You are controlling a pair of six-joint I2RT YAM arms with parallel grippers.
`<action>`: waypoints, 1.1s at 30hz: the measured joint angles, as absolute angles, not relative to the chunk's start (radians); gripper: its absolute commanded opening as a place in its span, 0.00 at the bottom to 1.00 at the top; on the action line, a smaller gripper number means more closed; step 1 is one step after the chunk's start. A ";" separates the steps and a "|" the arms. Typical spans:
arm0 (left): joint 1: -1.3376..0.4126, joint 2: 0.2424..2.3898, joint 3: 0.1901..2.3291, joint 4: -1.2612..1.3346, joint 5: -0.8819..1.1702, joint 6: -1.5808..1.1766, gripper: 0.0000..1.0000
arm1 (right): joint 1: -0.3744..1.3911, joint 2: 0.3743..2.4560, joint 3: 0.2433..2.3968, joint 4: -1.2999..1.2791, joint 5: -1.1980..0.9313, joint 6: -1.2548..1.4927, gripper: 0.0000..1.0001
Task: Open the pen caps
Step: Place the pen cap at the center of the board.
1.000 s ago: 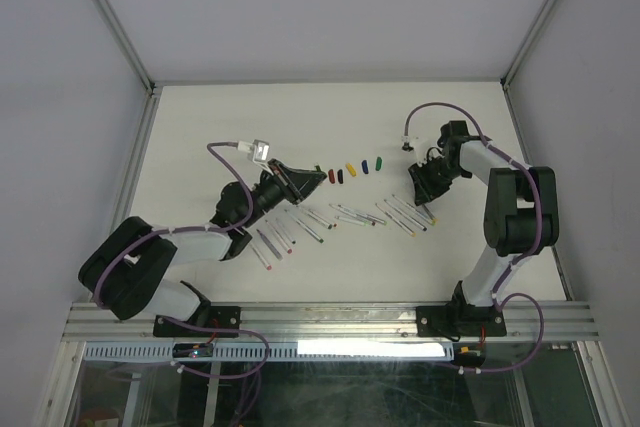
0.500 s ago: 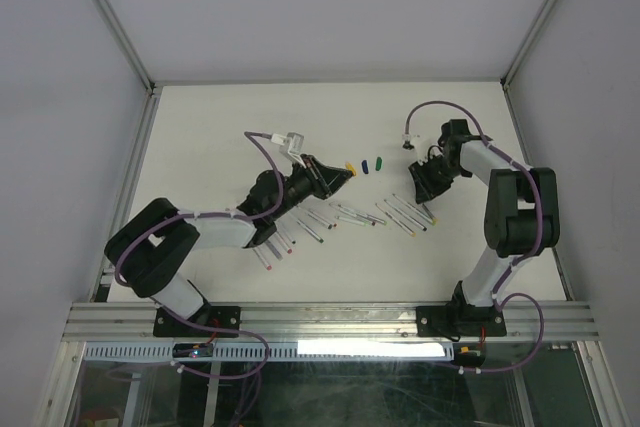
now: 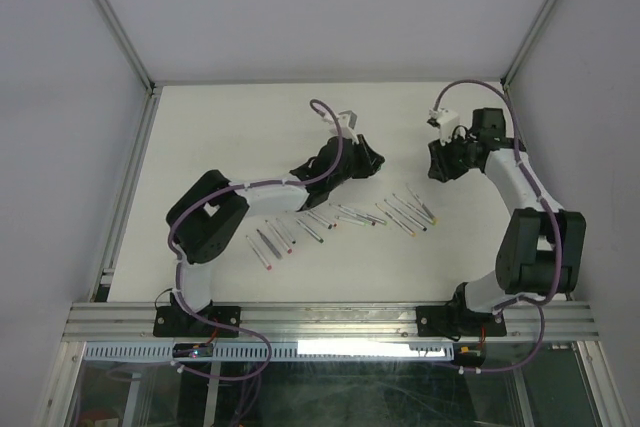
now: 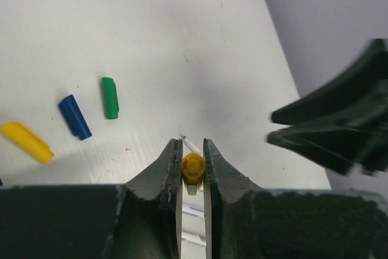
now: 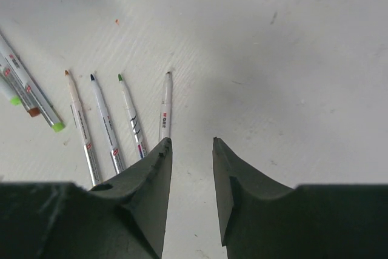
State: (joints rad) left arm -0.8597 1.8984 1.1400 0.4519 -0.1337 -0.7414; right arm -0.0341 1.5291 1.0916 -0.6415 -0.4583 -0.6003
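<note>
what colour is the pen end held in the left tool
Yellow; the pen end in the left tool shows best in the left wrist view.

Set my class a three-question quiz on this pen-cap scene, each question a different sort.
1. True or false: the right gripper holds a pen.
2. The left gripper clamps a pen piece of which colour? A red, B yellow, C black.
3. Fill in: the loose cap lying between the yellow cap and the green cap is ____.
Key: 1 false; 2 B; 3 blue.
</note>
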 measured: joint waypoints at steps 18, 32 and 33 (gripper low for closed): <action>-0.918 2.499 2.099 -0.296 -0.340 -0.708 0.00 | -0.255 1.252 0.970 -0.420 -0.664 -0.435 0.36; -0.918 2.577 2.197 -0.376 -0.371 -0.660 0.19 | -0.258 1.252 0.969 -0.408 -0.718 -0.409 0.36; -0.918 2.581 2.199 -0.375 -0.373 -0.659 0.21 | -0.258 1.252 0.969 -0.408 -0.720 -0.409 0.36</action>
State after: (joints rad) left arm -0.9176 2.5809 2.1990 -0.3752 -0.3725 -0.6594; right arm -0.2581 1.2522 0.9691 -0.4076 -0.7200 -0.4088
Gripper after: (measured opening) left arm 0.180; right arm 0.356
